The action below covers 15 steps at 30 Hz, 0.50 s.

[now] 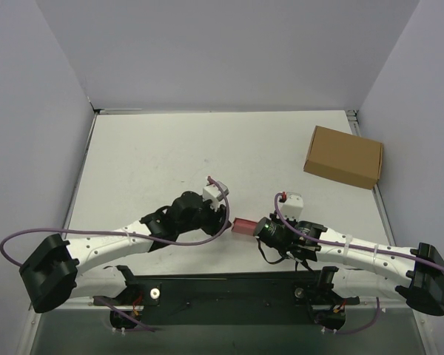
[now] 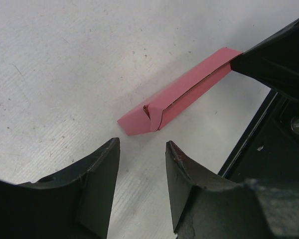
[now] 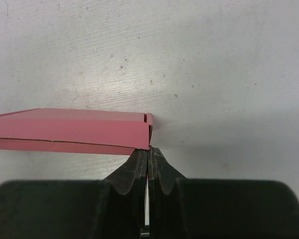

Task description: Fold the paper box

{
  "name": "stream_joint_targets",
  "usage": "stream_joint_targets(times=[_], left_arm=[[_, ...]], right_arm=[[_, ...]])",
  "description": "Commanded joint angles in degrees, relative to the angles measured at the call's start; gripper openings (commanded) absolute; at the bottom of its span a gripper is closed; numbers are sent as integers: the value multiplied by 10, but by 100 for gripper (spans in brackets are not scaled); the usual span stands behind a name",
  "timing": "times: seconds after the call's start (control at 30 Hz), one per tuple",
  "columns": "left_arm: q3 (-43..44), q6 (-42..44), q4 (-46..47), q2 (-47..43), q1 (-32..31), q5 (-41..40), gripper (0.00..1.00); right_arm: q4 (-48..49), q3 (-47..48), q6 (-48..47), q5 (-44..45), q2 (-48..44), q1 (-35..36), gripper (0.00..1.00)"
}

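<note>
The paper box (image 2: 189,87) was thin pink-red card, matt and smooth, with crisp creases and a paler raw edge along its cuts. The desk (image 2: 65,74) under it was dull white with a fine ribbed grain, flecked with small dark specks and scuffs. The fingers (image 2: 97,174) of my left tool (image 2: 142,149) were black, matt, slightly grainy plastic, roughened at the tips. My right tool (image 3: 148,152) had the same dull black finish, with ridged inner faces. The brown box (image 1: 344,157) looked like plain matt cardboard. My arm links (image 1: 111,242) were smooth white plastic with a faint sheen.
</note>
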Motion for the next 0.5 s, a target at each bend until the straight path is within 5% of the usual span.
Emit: stream_joint_targets(times=[0.0,0.47], left_arm=[[37,11,50,17,0,19,51],[49,8,72,50,-8,22,41]], right_arm=[[-44,3,7,-1,7,4,0],[-45,-1,11,-1,5,5,0]])
